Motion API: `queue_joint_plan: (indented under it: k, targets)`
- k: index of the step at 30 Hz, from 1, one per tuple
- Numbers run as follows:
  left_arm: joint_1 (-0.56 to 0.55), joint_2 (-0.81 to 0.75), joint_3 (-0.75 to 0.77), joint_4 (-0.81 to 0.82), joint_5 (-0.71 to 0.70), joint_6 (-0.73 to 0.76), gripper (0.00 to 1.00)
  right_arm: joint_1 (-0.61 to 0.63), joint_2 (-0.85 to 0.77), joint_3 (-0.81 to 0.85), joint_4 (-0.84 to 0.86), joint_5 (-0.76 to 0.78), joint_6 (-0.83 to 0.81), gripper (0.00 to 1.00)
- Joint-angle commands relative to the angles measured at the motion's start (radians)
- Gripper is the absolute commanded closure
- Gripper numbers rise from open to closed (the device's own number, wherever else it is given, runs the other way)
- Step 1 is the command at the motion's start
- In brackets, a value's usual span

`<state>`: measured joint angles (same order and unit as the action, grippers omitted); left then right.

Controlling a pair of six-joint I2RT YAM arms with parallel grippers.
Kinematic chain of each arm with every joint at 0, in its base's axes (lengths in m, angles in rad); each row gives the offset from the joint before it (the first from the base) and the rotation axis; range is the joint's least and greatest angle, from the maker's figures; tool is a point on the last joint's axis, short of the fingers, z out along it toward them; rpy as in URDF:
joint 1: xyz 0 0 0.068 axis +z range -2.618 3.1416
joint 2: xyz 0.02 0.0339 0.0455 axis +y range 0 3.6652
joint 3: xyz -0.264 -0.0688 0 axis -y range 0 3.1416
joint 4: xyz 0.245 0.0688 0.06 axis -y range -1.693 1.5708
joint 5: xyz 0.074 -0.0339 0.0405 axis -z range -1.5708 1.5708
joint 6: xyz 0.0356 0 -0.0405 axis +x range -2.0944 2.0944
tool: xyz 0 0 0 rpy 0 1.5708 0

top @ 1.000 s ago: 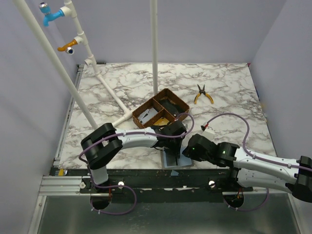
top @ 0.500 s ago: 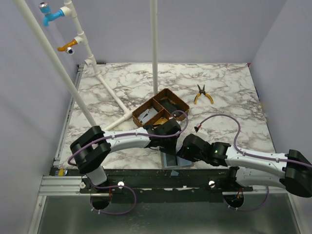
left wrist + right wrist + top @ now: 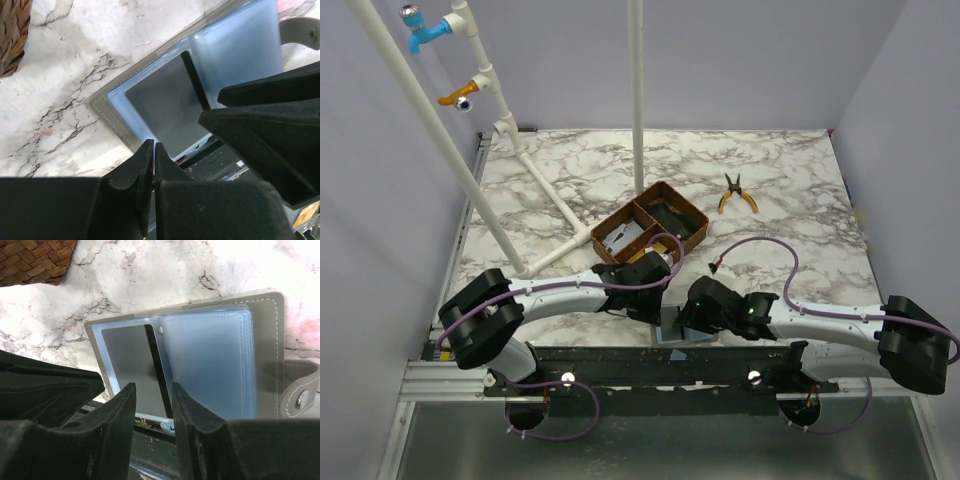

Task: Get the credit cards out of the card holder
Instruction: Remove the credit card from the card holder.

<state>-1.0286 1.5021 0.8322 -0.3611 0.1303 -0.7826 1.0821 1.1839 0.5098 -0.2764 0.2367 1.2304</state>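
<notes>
The grey card holder (image 3: pixel 270 340) lies open at the table's near edge, its pale blue clear sleeves fanned out. A dark grey credit card (image 3: pixel 127 360) sits inside the left sleeve and shows again as the same card (image 3: pixel 170 107) in the left wrist view. My right gripper (image 3: pixel 154 390) hovers open just over the sleeves' near edge, nothing between its fingers. My left gripper (image 3: pixel 152 145) is shut and empty, its tips over the holder's near left corner. In the top view the card holder (image 3: pixel 672 328) is mostly hidden between the left gripper (image 3: pixel 656 305) and the right gripper (image 3: pixel 682 318).
A brown three-compartment tray (image 3: pixel 650 228) stands just behind the grippers, with whitish flat pieces in its left compartment. Yellow-handled pliers (image 3: pixel 735 195) lie at the back right. White pipes (image 3: pixel 555 205) cross the left side, and one post stands behind the tray. The table's front edge is right below the holder.
Both arms have swung left, the right one lower toward the near edge. The right gripper has slid left over the card holder, and the left gripper has shifted left beside it.
</notes>
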Motion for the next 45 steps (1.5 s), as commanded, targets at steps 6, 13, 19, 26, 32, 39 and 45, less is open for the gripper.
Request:
queue_joint_plan:
  k: [6,13,19,26,32,39,45]
  targets:
    - [0.001,0.005,-0.026,0.051,-0.006,-0.018,0.93,-0.056,-0.007,-0.097,0.147,-0.089,-0.017,0.66]
    - [0.001,0.028,-0.022,0.063,0.001,-0.019,0.93,-0.066,-0.03,-0.129,0.187,-0.11,-0.016,0.69]
    - [0.001,0.055,-0.02,0.067,0.005,-0.024,0.94,-0.075,-0.031,-0.157,0.216,-0.128,-0.007,0.75]
    - [-0.002,0.077,-0.015,0.07,0.011,-0.026,0.95,-0.091,-0.044,-0.203,0.256,-0.152,0.006,0.77]
    - [-0.003,0.096,-0.003,0.07,0.014,-0.024,0.96,-0.098,-0.063,-0.241,0.335,-0.179,0.013,0.79]
    - [-0.006,0.115,0.007,0.069,0.019,-0.025,0.96,-0.11,-0.089,-0.292,0.418,-0.217,0.022,0.82]
    - [-0.007,0.118,0.004,0.054,0.006,-0.032,0.96,-0.121,-0.127,-0.331,0.431,-0.217,0.047,0.89]
